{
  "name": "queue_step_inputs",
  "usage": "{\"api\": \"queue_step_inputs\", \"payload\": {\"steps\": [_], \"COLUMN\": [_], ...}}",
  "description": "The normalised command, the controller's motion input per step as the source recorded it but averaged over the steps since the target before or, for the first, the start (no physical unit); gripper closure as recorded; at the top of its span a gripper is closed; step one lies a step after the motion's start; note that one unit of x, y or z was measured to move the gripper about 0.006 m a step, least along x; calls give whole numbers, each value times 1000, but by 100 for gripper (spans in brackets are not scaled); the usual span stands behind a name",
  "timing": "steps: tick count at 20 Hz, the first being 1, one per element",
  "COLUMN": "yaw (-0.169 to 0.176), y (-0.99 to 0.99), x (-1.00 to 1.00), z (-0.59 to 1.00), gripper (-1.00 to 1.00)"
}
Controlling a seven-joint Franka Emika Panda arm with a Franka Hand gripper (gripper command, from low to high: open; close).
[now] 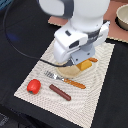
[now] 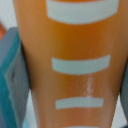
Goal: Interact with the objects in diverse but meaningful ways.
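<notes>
My gripper [image 1: 82, 64] hangs low over the round tan plate [image 1: 67, 73] on the striped placemat [image 1: 37, 75]. The wrist view is filled by an orange thing with white stripes [image 2: 70, 95]. A grey-teal finger [image 2: 10, 75] presses on one side of it and the other finger's edge shows on the opposite side. An orange end [image 1: 93, 60] pokes out beside the hand. The red tomato [image 1: 33, 86] and brown sausage [image 1: 60, 92] lie on the mat's near part. The arm's white hand hides the fingertips in the exterior view.
The orange-handled fork [image 1: 65, 80] lies across the plate's near edge. A pale bowl [image 1: 122, 17] stands at the far exterior right on a brown surface. A black cable [image 1: 20, 52] loops over the dark tabletop at the exterior left.
</notes>
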Motion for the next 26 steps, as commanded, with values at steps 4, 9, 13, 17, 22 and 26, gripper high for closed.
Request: {"api": "queue_step_inputs", "payload": {"steps": [4,9,13,17,22,26], "yaw": [0,0,0,0,0,0], "y": [226,367,411,381,358,319], "x": [-1000,-1000,-988,-973,-965,-955], "z": [404,211,-1,-221,-366,-436], "gripper": [100,100,100,100,100,100]}}
